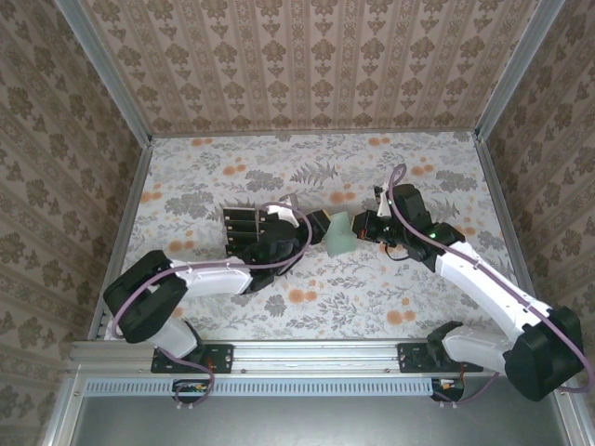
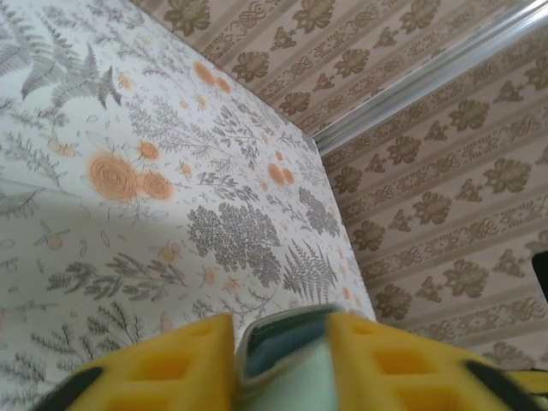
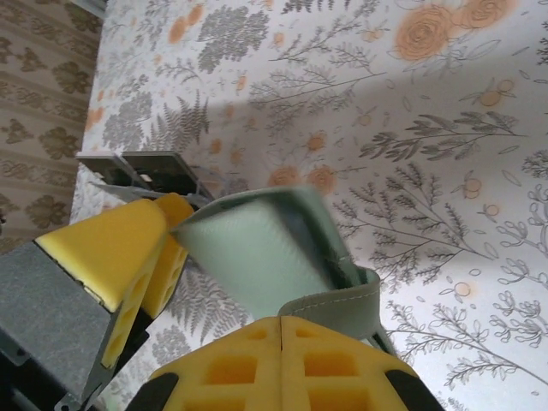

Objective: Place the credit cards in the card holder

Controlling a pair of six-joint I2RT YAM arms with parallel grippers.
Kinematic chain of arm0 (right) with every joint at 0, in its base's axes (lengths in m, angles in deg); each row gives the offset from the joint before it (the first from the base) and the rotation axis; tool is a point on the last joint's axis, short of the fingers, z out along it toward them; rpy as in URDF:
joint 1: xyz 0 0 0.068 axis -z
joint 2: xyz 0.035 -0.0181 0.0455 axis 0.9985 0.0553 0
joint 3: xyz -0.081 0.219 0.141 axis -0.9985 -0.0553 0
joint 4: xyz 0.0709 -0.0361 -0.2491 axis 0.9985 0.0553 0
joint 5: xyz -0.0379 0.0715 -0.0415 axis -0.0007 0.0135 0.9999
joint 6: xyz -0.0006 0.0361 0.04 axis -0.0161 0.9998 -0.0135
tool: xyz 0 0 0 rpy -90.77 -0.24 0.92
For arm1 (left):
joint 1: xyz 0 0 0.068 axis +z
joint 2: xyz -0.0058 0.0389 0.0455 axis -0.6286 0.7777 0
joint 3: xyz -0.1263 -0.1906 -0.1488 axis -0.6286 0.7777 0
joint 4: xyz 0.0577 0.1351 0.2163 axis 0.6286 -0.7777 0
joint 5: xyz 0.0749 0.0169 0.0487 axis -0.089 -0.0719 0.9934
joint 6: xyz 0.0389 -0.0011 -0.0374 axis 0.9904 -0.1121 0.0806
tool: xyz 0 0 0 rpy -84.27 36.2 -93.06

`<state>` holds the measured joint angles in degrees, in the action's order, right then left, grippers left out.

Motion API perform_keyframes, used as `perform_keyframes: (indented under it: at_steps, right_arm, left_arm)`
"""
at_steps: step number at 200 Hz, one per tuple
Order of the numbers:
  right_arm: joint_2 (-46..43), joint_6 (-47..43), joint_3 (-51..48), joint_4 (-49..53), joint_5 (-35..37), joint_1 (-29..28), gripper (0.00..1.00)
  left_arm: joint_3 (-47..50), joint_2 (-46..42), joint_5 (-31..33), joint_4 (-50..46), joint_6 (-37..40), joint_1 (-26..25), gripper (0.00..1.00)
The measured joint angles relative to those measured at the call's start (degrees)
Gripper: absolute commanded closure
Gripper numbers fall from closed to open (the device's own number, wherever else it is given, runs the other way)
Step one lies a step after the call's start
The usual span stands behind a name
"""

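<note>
— At mid-frame from above, what are the claws doing?
— The right claw [image 3: 282, 330] is pinched tight, pads flush together, on a grey-green flap of the holder [image 1: 339, 234]. The left claw [image 2: 282, 347] stands partly apart with the holder's gaping edge between its pads, touching both. Whether it squeezes, I cannot tell.
— And the arms?
— The left arm [image 1: 209, 274] reaches in from the lower left, wrist pointing right. The right arm [image 1: 483, 279] stretches in from the lower right, wrist pointing left. The claws face each other, close.
— So where is the holder?
— Between them, held up above the table [image 1: 418, 307], mouth open.
— And the cards?
— The black cards [image 1: 244, 221] stand in the clear rack [image 1: 230, 244], just left of the left claw.
</note>
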<state>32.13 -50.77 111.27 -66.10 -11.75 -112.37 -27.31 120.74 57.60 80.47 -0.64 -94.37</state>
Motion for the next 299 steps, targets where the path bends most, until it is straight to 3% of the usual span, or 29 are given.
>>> perform_keyframes:
  at_steps: [49,109,169,204,263,279,299]
  right_arm:
    - [-2.0,0.4,-0.3,1.1,-0.5,-1.4,1.00]
    - [-4.1,2.1,-4.4,1.4,-1.5,-2.4,1.00]
    - [-6.5,5.6,-7.5,0.3,-2.1,-4.4,1.00]
    - [-6.7,6.2,-12.3,-0.4,1.7,-4.2,1.00]
    - [-1.8,5.9,-20.7,-0.5,9.0,4.3,1.00]
    - [0.6,6.0,-21.4,-0.7,9.1,4.5,0.73]
    - [1.5,5.7,-21.5,-0.7,9.0,4.5,0.62]
  left_arm:
    - [0.3,-9.8,0.1,-17.4,2.7,-0.1,0.33]
    - [0.9,-15.2,0.7,-34.2,5.8,-1.6,0.29]
    - [1.6,-15.2,1.4,-39.6,6.8,-3.0,0.28]
    - [1.1,-13.9,1.4,-41.8,7.7,-3.2,0.28]
    - [0.1,-11.9,1.4,-43.6,8.4,-4.5,0.28]
    - [-0.5,-10.9,1.4,-43.8,8.7,-4.7,0.27]
    - [-1.6,-9.5,1.3,-44.4,9.4,-4.7,0.27]
